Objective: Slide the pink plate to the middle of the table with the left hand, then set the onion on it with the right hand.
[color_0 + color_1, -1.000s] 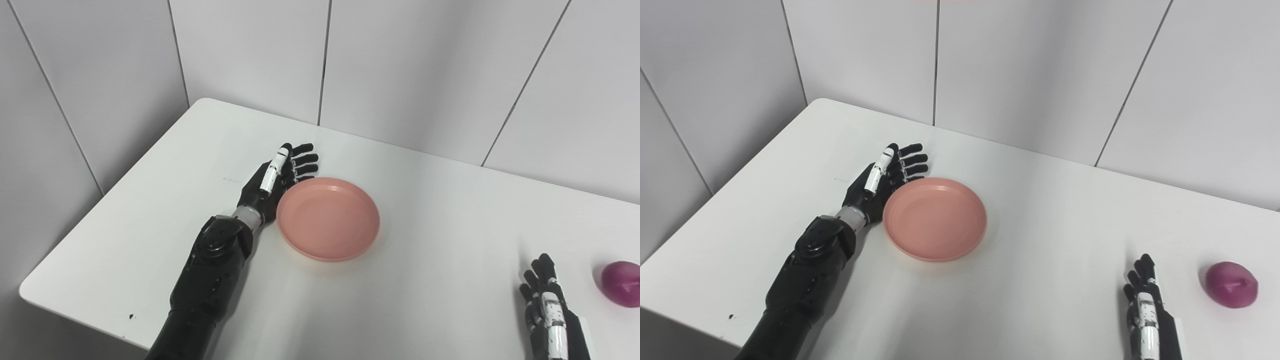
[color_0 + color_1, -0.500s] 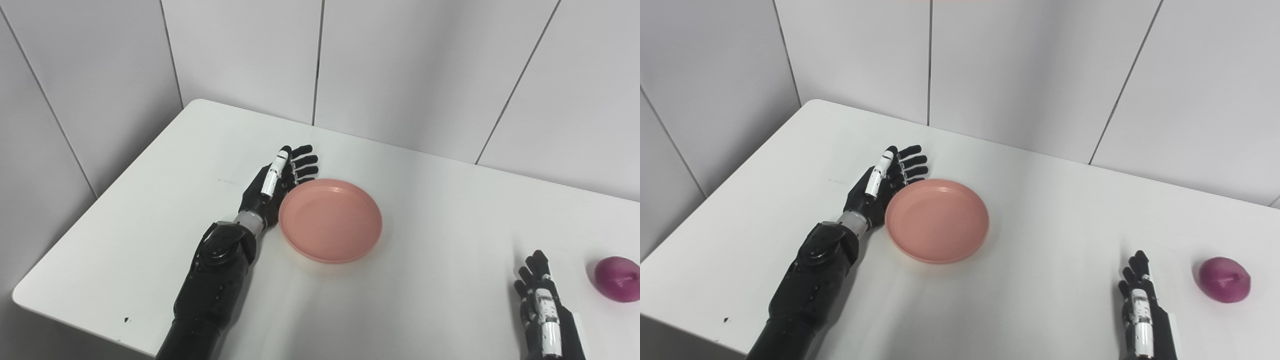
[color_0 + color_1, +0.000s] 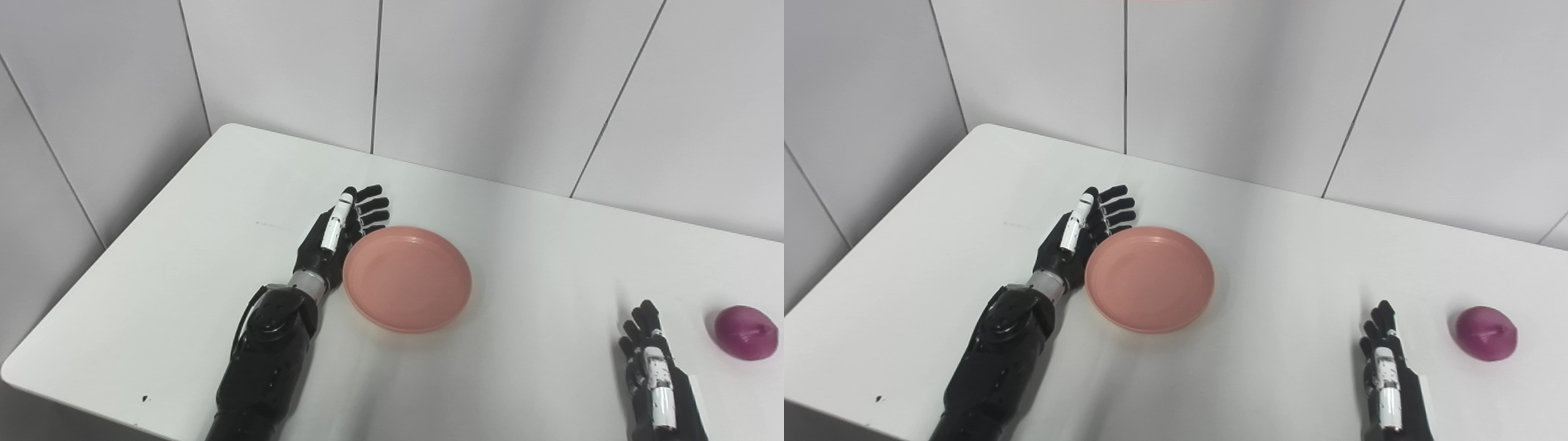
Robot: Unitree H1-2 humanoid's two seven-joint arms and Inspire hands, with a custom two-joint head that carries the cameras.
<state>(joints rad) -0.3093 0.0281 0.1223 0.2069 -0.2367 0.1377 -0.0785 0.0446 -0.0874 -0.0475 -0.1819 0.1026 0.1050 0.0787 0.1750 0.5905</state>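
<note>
on the white table (image 3: 184,257), left of its middle, the plate (image 3: 407,278) is lying flat: round, shallow, salmon pink, with a low raised rim and nothing in it. the left hand (image 3: 337,236) is standing on edge just beside the plate's left rim, palm facing it, fingers (image 3: 370,205) straight and slightly apart, holding nothing; whether it is touching the rim is hard to tell. the onion (image 3: 1486,333) is sitting near the table's right edge, well apart from the plate; it is purple-red, rounded, with a small dimple on top. the right hand (image 3: 1384,361) is resting near the front edge, just left of the onion and not touching it, fingers straight, close together and empty.
</note>
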